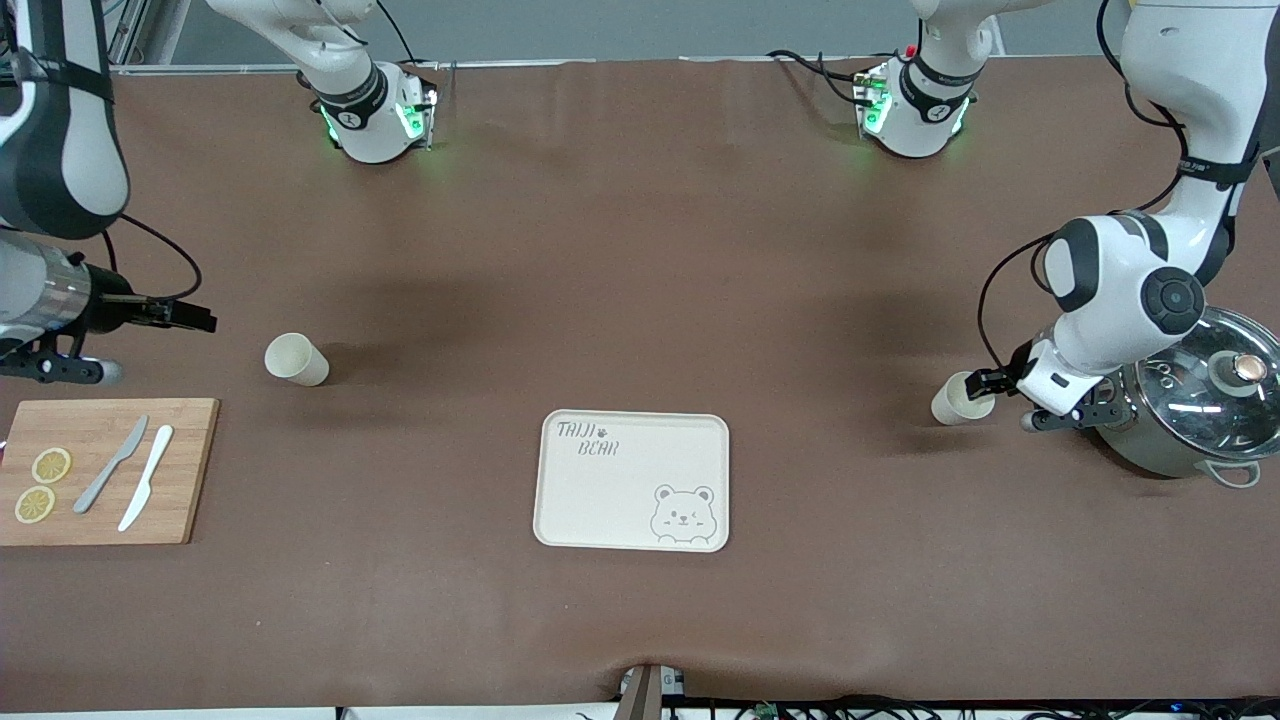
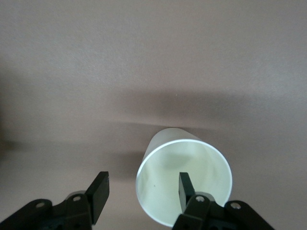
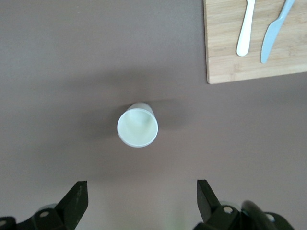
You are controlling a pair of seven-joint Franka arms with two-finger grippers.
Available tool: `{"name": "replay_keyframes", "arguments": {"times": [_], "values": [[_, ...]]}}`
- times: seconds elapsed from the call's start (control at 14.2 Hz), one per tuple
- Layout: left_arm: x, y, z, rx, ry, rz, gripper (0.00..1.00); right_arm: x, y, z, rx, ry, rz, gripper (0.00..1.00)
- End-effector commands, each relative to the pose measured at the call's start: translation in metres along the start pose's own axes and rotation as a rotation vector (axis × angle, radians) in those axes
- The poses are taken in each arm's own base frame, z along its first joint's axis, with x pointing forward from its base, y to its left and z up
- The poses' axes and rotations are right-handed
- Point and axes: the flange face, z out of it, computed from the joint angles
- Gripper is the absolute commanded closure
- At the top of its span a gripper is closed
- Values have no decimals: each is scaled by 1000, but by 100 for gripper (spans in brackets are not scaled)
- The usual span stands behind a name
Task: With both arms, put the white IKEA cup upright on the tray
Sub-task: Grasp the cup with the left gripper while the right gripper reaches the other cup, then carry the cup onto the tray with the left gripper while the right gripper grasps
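Two white cups stand upright on the brown table. One cup (image 1: 958,400) (image 2: 184,179) stands toward the left arm's end, its mouth facing my left gripper (image 1: 985,383) (image 2: 141,184). That gripper is open and straddles the rim, one finger (image 2: 183,188) inside the mouth and the other outside, not touching the wall. The other cup (image 1: 296,358) (image 3: 137,127) stands toward the right arm's end. My right gripper (image 1: 205,320) (image 3: 141,199) is open and empty, a short way off its mouth. The cream bear tray (image 1: 632,480) sits empty mid-table, nearer the front camera than both cups.
A steel pot with a glass lid (image 1: 1195,405) stands close beside the left arm's wrist. A wooden cutting board (image 1: 105,470) (image 3: 254,48) with two knives and lemon slices lies at the right arm's end, nearer the front camera than the right gripper.
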Motion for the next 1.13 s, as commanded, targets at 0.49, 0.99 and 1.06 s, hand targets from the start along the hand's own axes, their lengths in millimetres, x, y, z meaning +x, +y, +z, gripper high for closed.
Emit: {"name": "replay_keyframes", "arguments": {"times": [0.49, 0.99, 1.06], "values": [[8, 13, 5, -23, 27, -13, 100, -27, 11, 122, 3, 150, 24, 0], [42, 125, -8, -73, 63, -125, 100, -26, 15, 170, -3, 191, 24, 0], [49, 145, -9, -78, 52, -136, 100, -26, 15, 173, -3, 187, 24, 0]]}}
